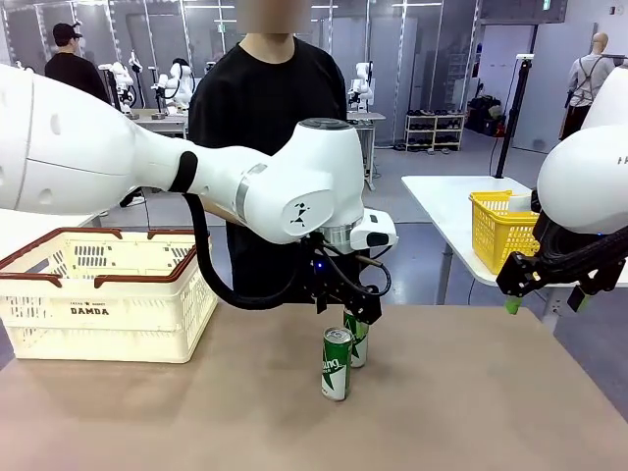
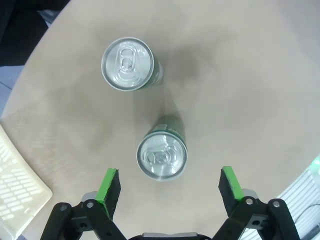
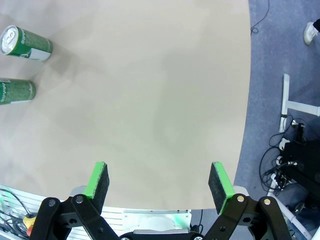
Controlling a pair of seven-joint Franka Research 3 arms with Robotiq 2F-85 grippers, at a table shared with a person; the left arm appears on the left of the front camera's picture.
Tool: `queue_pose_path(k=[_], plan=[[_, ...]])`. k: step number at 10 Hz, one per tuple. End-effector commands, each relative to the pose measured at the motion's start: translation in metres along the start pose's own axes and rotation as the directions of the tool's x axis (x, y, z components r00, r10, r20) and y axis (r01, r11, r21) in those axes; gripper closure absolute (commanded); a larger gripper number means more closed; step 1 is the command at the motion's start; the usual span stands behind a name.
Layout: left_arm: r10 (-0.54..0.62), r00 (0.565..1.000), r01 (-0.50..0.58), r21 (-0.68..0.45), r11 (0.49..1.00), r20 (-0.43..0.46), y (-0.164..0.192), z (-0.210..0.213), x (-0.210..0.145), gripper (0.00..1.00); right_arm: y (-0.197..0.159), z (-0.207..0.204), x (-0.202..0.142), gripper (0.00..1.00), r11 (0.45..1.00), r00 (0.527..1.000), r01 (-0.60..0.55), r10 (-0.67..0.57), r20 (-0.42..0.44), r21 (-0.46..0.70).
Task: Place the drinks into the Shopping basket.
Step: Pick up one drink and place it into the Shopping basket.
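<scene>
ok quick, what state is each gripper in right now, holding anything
left gripper: open, holding nothing, above a green can
right gripper: open, holding nothing

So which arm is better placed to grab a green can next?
Left. The left end effector hangs open above one green can; the right end effector, also open, is off at the table edge.

The table (image 1: 471, 412) is seen by the front camera from the robot's side, from slightly above its surface, facing across toward the person (image 1: 265, 98) at the far edge. The left wrist camera is aimed straight down from close above the two green cans (image 2: 161, 155), while the right wrist camera is held farther off, near the table's edge. The cans are shared by all three views.
</scene>
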State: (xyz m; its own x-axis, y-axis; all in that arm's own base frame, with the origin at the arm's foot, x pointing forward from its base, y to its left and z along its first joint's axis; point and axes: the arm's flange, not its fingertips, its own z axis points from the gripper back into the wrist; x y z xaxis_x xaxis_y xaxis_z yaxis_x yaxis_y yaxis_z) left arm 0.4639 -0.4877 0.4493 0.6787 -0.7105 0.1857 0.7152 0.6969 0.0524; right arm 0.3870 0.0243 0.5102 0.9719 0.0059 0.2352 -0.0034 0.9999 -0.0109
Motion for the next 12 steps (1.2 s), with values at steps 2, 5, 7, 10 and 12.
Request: queue_pose_path(k=[2,5,7,10,12], plan=[[0.014,0.999,-0.016,-0.046,0.999,-0.048,0.007,-0.015,0.013,0.0,-0.002,0.001,0.0,0.0,1.0,1.0,-0.002,0.002,0.001,-0.004],[0.032,0.997,-0.036,-0.05,0.998,-0.075,0.01,-0.032,0.017,0.0,-0.002,0.001,0.0,0.0,1.0,1.0,-0.002,0.002,0.001,-0.004],[0.052,0.994,-0.059,-0.074,0.996,-0.098,0.016,-0.045,0.013,0.0,-0.002,0.001,0.0,0.0,1.0,1.0,-0.002,0.002,0.001,-0.004],[0.055,0.99,-0.068,-0.104,0.992,-0.129,0.021,-0.06,0.005,0.0,-0.002,0.001,0.0,0.0,1.0,1.0,-0.002,0.002,0.001,-0.004],[0.054,0.988,-0.071,-0.119,0.99,-0.144,0.022,-0.068,0.003,0.0,-0.002,0.001,0.0,0.0,1.0,1.0,-0.002,0.002,0.001,-0.004]])
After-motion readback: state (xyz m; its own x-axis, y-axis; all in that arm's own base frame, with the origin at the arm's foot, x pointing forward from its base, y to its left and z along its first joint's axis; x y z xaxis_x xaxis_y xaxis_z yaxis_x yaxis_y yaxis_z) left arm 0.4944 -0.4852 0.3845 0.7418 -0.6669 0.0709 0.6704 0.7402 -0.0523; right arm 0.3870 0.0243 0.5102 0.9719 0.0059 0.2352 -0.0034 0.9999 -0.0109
